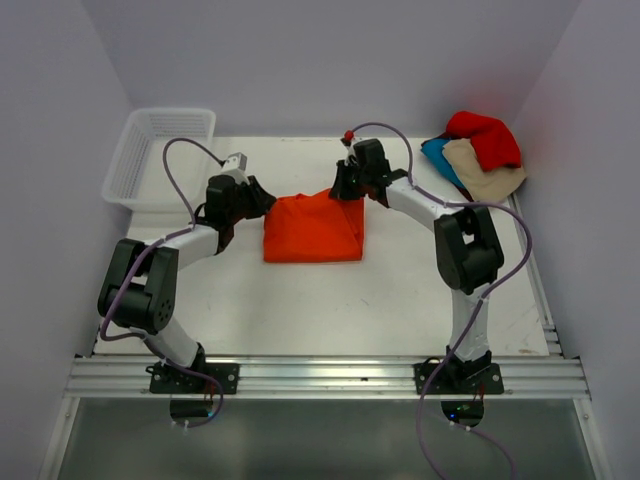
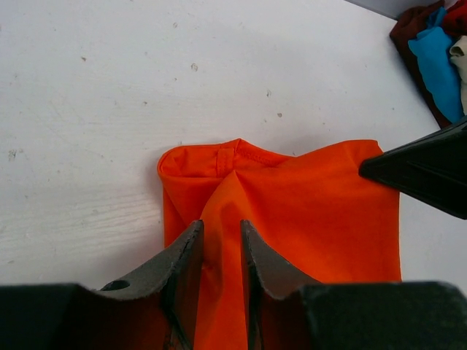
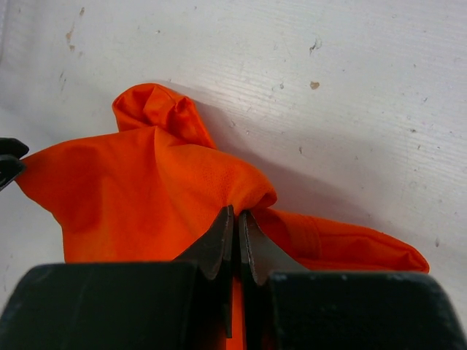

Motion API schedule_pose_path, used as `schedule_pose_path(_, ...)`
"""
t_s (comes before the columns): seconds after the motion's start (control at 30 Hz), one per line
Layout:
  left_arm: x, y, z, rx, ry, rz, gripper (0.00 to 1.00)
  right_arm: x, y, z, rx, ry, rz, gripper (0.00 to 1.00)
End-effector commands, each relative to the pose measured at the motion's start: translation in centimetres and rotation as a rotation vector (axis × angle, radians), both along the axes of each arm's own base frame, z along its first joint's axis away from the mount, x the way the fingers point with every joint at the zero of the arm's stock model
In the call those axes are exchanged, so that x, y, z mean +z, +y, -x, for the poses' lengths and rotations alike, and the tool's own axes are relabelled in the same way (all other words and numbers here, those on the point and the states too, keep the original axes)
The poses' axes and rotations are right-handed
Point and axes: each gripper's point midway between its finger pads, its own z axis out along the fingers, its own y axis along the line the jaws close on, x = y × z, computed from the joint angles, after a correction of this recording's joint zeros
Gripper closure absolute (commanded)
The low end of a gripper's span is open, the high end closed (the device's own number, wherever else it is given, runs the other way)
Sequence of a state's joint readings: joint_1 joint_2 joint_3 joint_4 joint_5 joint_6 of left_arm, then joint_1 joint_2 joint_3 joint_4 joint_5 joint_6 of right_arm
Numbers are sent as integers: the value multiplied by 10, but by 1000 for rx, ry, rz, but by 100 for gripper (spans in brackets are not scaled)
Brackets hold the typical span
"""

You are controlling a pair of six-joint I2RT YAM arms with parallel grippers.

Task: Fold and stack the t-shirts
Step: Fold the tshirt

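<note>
We see the bright orange cloth t-shirt (image 1: 312, 230) lying folded near the middle of the white table (image 1: 300, 310). Our left gripper (image 2: 220, 226) is part open around a raised ridge of cloth at the shirt's 10 o'clock corner. Our right gripper (image 3: 235, 213) is clamped tight on the bunched 1 o'clock corner. At the table's 2 o'clock a red t-shirt (image 1: 485, 138), a beige t-shirt (image 1: 482, 170) and a teal-blue t-shirt (image 1: 439, 155) lie heaped together. A white plastic mesh basket (image 1: 160, 150) sits at 10 o'clock.
</note>
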State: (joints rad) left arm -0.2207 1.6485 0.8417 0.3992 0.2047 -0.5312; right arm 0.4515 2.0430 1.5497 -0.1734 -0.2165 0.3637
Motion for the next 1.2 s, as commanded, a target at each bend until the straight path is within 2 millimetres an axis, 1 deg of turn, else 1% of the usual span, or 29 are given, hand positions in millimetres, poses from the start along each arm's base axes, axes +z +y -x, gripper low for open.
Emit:
schedule_pose_path(0.0,11,-2,-7,-8,-36,18,70,12,-1,-8,-12,-35,20,100)
schedule_pose_path(0.1,1,-2,-7,-10,-16,11,70,-1,-1,-11,-19,-14,34,100)
schedule_pose_path(0.13,-1,-1,-7,-7,-11,7,70,-13,-1,-11,-18,7,45,100)
schedule_pose_path(0.2,-13,6,-10,34,17,-21,70,-20,0,-12,-17,20,48,100)
schedule_pose_path(0.23,-23,15,-9,81,52,-56,68,-24,0,-12,-14,26,49,100)
schedule_pose_path(0.27,-27,20,-12,107,71,-74,66,-25,1,-12,-14,29,46,100)
schedule_pose_path(0.37,-43,36,-12,176,121,-135,59,-27,2,-13,-14,29,43,100)
schedule_pose_path(0.4,-46,36,-12,176,128,-137,53,-27,2,-13,-14,29,43,100)
schedule_pose_path(0.43,-50,42,-12,206,140,-156,51,-27,2,-13,-13,29,42,100)
schedule_pose_path(0.57,-68,41,-14,202,176,-169,49,-24,2,-14,-14,24,43,100)
schedule_pose_path(0.7,-78,38,-14,188,194,-161,49,-25,1,-13,-17,23,50,100)
schedule_pose_path(0.73,-78,37,-14,186,194,-156,51,-26,1,-12,-13,27,49,100)
schedule_pose_path(0.77,-77,37,-13,184,189,-155,55,-26,0,-12,-14,28,50,100)
schedule_pose_path(0.8,-76,37,-13,185,187,-153,68,-26,0,-12,-14,27,49,100)
schedule_pose_path(0.87,-69,32,-13,161,170,-132,85,-23,0,-11,-14,21,46,100)
schedule_pose_path(0.9,-66,32,-13,160,164,-130,100,-23,0,-11,-14,20,46,100)
schedule_pose_path(1.07,-55,30,-14,150,140,-121,100,-20,1,-13,-13,12,43,100)
schedule_pose_path(1.17,-56,29,-12,143,141,-117,100,-21,2,-13,-11,17,43,100)
